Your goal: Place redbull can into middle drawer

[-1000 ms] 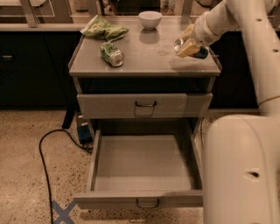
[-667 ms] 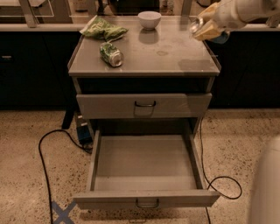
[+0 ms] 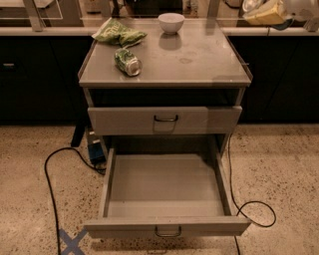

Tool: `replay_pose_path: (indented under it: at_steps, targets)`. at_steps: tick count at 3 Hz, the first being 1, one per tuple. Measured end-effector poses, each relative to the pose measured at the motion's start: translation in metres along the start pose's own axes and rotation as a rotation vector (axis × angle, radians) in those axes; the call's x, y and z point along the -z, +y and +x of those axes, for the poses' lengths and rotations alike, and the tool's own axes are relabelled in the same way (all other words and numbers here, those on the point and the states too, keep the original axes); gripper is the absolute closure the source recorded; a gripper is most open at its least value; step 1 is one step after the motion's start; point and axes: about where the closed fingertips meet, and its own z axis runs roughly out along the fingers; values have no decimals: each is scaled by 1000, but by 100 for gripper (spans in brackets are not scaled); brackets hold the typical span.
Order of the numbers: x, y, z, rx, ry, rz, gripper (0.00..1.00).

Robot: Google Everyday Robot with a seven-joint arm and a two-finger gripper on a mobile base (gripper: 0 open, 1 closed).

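One drawer (image 3: 164, 182) stands open under the front edge of the bench (image 3: 199, 64). The gripper (image 3: 266, 12) hangs past the back right corner. Its grip cannot be told, nor is the redbull can plainly seen. Best carry forward beyond the front edge, then lower over the floor's middle.

Probably a lab or office kitchenette: a grey metal drawer cabinet (image 3: 199, 62) on a speckled floor (image 3: 284, 164), dark cupboards (image 3: 40, 74) behind, a loose cable (image 3: 46, 172). The gripper (image 3: 266, 12) hangs at top right.

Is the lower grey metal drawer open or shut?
Open: the wide grey metal drawer is pulled out, its bare floor showing. The gripper is at the top right, far from it.
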Motion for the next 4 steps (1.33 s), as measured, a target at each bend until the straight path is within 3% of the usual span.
replay_pose_path:
  at_steps: [1, 2, 3, 4]
  targets:
    - [-1, 1, 1, -2, 0, -2, 100]
    - [-4, 22, -8, -32, -40, -17, 100]
    - [1, 76, -35, -83, -149, -105, 100]
    - [3, 122, -69, -149, -312, -227, 100]
